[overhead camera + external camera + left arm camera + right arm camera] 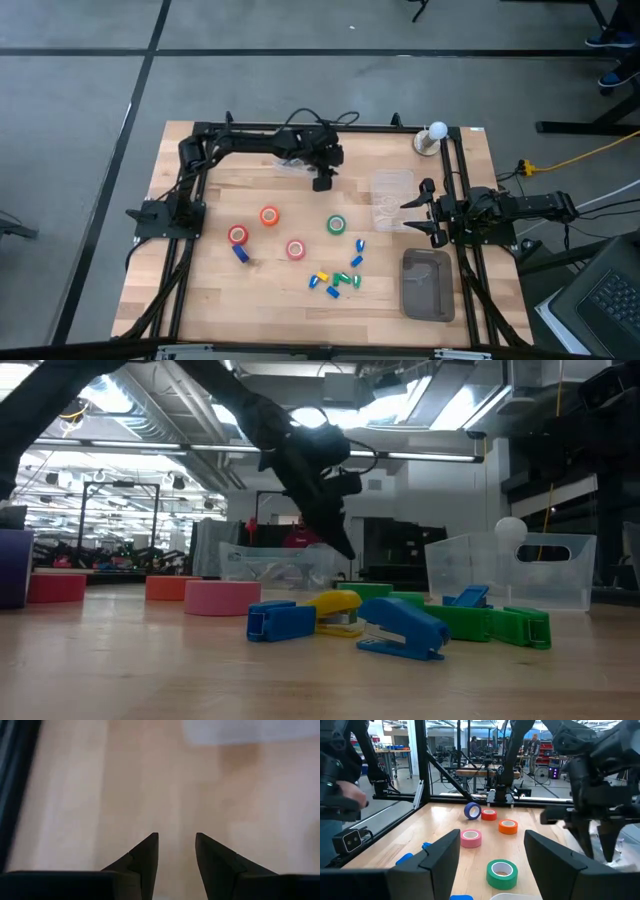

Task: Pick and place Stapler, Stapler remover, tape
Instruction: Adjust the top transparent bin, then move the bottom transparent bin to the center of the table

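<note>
We find the tape in five rolls on the counter (200,310): a red roll (237,235), an orange roll (269,216), a pink roll (296,249) and a green roll (336,225) lying flat, and a blue roll standing on its edge. We judge them light and rigid, with smooth sides that could slip under a shallow pinch. The best hold looks to be across the ring wall, one finger in the pale centre and one outside, or across the full width if the jaws allow.

The small blue, yellow and green stapler pieces (335,281) lie clustered beyond the green roll as seen from the left end effector. We judge them light hard plastic, best taken across their narrow sides.

The left end effector (323,183) hangs above bare counter, fingers pointing down and spread apart with nothing between them. The green roll is its nearest roll, a little ahead and to one side; the orange roll lies near on the other side. A clear plastic item (292,166) sits just behind it.

The right end effector (412,205) waits at the counter's right edge, fingers spread and empty, just beside a clear bin (392,200), with a grey tray (428,285) nearby.
</note>
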Robot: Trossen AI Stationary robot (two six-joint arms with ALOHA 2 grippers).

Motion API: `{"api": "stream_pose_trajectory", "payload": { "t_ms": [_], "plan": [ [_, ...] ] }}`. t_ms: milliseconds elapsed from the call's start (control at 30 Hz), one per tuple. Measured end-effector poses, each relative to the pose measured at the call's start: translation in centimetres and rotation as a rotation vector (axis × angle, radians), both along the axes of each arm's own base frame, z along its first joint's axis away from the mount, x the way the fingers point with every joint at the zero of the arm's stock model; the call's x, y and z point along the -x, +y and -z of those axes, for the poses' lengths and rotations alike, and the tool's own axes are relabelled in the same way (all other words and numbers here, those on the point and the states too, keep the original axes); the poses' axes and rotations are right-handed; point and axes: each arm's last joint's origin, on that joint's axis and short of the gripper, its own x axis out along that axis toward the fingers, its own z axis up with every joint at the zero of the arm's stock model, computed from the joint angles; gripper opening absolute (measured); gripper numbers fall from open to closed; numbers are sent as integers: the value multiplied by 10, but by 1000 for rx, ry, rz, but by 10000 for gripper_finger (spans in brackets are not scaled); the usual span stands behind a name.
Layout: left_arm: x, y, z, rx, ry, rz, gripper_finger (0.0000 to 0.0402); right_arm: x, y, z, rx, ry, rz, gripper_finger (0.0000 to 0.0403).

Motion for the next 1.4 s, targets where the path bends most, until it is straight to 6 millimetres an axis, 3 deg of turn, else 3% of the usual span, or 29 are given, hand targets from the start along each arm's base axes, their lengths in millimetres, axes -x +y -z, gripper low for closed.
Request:
{"api": "stream_pose_trajectory", "payload": {
  "t_ms": [167, 433, 633, 1000, 1200, 1400],
  "plan": [
    [19, 18, 10, -9, 147, -87, 121, 0, 0, 0, 0, 0, 0, 225],
    [62, 42, 13, 120, 383, -178, 111, 0, 0, 0, 0, 0, 0, 225],
    [77, 46, -2, 220, 352, -187, 99, 0, 0, 0, 0, 0, 0, 225],
    [59, 29, -79, 85, -116, 17, 86, 0, 0, 0, 0, 0, 0, 225],
    [36, 6, -102, -11, -309, 106, 86, 0, 0, 0, 0, 0, 0, 225],
    [13, -29, -112, 39, -428, 95, 86, 0, 0, 0, 0, 0, 0, 225]
  ]
}}
